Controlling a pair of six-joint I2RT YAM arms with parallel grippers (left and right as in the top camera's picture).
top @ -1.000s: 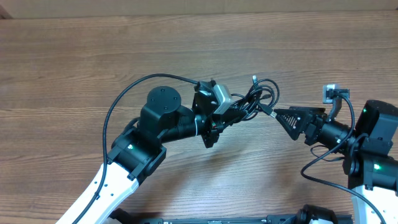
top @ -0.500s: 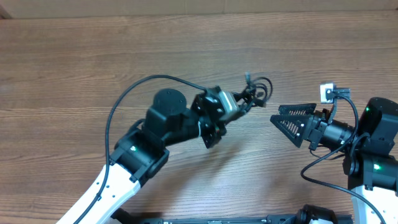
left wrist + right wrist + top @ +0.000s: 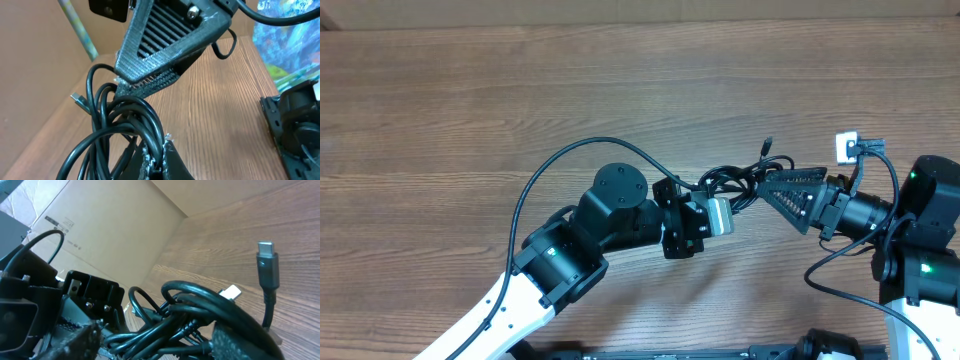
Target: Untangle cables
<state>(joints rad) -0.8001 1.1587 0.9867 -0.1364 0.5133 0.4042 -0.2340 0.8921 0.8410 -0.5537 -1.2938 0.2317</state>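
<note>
Cables (image 3: 738, 180): thin black cords wound into one tangled bundle of overlapping loops, right of the bench's centre, pinched at its near-left side in the left claw (image 3: 152, 155). The right claw (image 3: 765, 186) meets the bundle's right side. A dark plug end (image 3: 767, 147) stands clear on the far side, and a silver-tipped plug (image 3: 231, 292) pokes out of the loops.

overhead view is getting soft, even light from above; tabletop (image 3: 440, 100) is showing w/o glare, and only a faint shadow is falling beside the left arm (image 3: 620, 190). both wrist views are running softer: cables (image 3: 147, 122) are blurring close to the lens, w/ thin highlights gleaming on their gloss. bg in the right wrist view is washing out pale.
</note>
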